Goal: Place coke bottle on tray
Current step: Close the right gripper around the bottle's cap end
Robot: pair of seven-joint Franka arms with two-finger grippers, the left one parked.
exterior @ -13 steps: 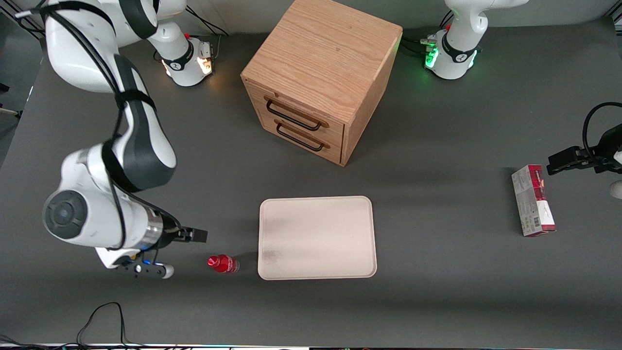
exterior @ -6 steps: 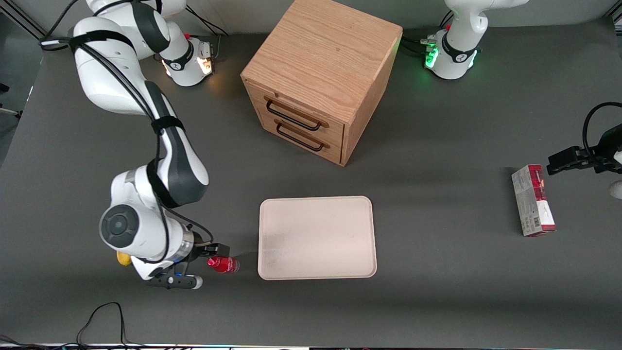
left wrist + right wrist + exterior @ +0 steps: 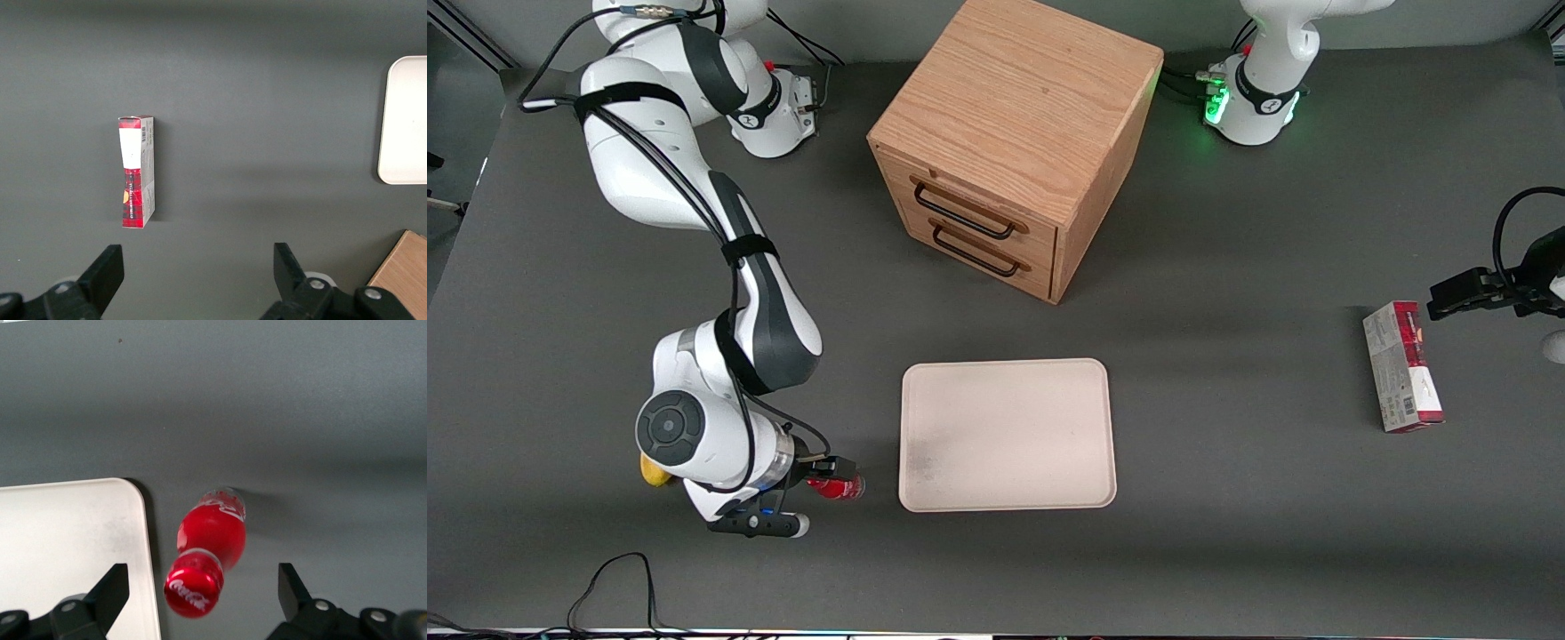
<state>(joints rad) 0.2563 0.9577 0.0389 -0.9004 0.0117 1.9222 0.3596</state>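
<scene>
The coke bottle (image 3: pixel 843 486), small with a red cap and red label, stands upright on the dark table just beside the short edge of the cream-white tray (image 3: pixel 1005 434) that faces the working arm's end. My right gripper (image 3: pixel 829 469) hangs directly over the bottle, open, with its fingers above the cap and not touching it. In the right wrist view the bottle (image 3: pixel 212 535) appears between the spread fingers of the gripper (image 3: pixel 200 588), and the tray's rounded corner (image 3: pixel 67 540) lies close beside it. The tray holds nothing.
A wooden two-drawer cabinet (image 3: pixel 1005 142) stands farther from the front camera than the tray. A yellow lump (image 3: pixel 651 471) peeks out from under the working arm's wrist. A red-and-grey carton box (image 3: pixel 1402 366) lies toward the parked arm's end, also in the left wrist view (image 3: pixel 137 172).
The right arm has swung toward the tray, bringing the open gripper from beside the bottle to right over it. The yellow lump has come into view. The bottle has not moved.
</scene>
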